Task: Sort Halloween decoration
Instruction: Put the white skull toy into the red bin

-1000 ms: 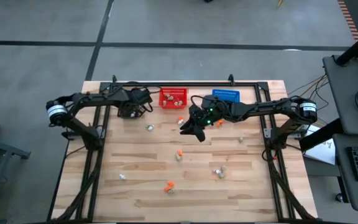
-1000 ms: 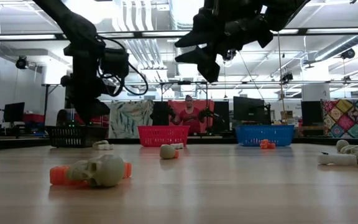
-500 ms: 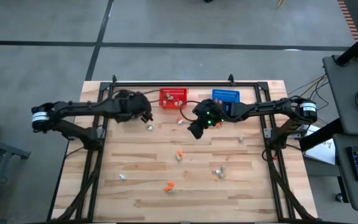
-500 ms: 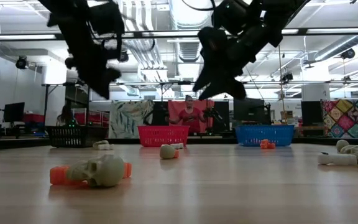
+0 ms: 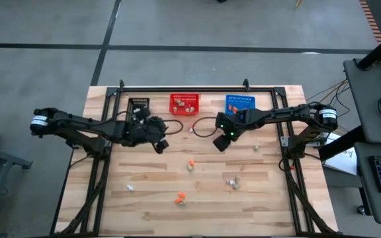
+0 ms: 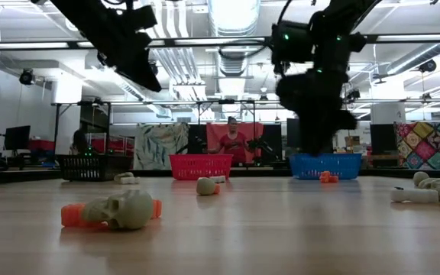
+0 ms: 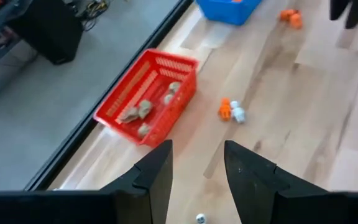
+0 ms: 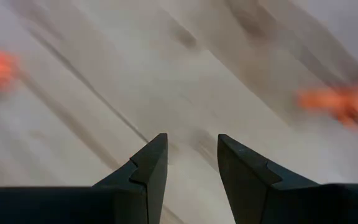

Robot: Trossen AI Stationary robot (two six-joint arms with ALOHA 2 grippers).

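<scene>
Both hands are empty, fingers parted. Your left hand point(image 5: 159, 143) hangs over the desk point(image 5: 144, 198) just in front of the black basket point(image 5: 138, 106); your right hand point(image 5: 221, 142) hovers in front of the blue basket point(image 5: 240, 103). Trinkets lie scattered: orange-and-white pair point(image 7: 231, 111) ahead of the left hand near the red basket point(image 7: 148, 93), a skull point(image 6: 124, 208), more point(image 5: 190, 163) between and below both hands. They're probably light, hard, rolly plastic — pinch the middle, squarely.
</scene>
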